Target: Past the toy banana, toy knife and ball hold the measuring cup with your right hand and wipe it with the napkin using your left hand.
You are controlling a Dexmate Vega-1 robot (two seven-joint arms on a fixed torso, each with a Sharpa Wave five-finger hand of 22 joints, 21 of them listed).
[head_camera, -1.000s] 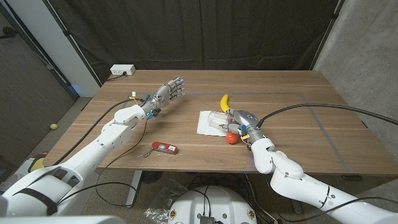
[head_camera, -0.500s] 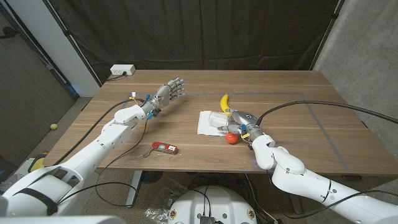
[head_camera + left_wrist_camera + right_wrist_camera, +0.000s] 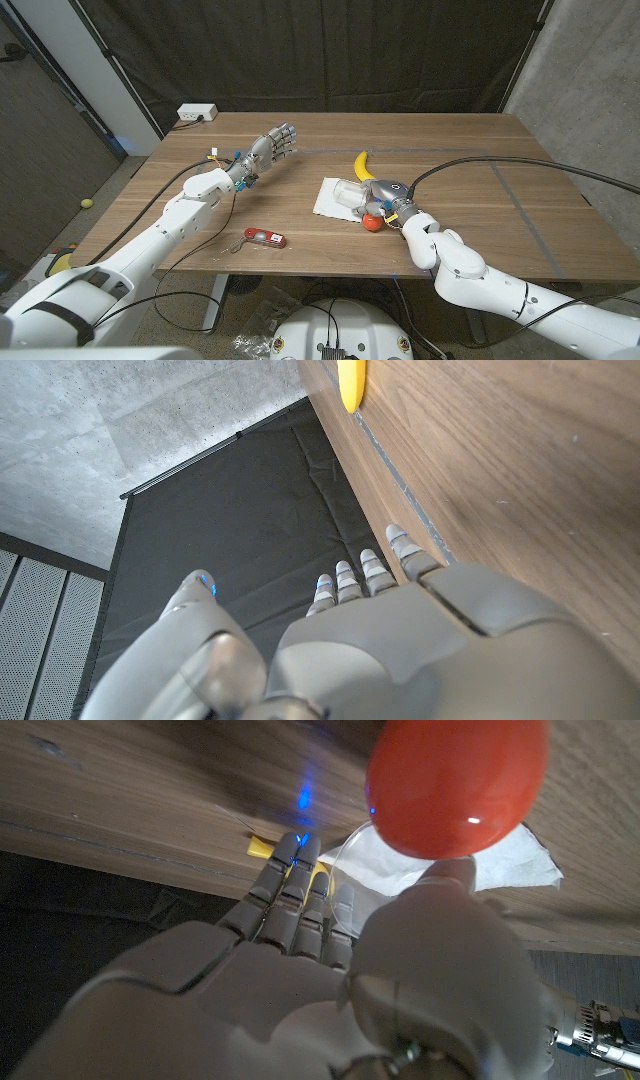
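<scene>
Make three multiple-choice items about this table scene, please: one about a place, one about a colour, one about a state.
1. Where does the toy knife lie?
A. near the table's front edge
B. on the napkin
C. beside the power strip

2. What colour is the ball?
A. blue
B. orange-red
C. green

3. What is the state of the left robot hand?
A. holds the napkin
B. holds the banana
C. holds nothing, raised over the table

Key:
1 A, it lies alone near the front edge.
2 B, it shows orange-red beside the right robot hand.
3 C, its fingers are apart, far from the napkin and banana.
</scene>
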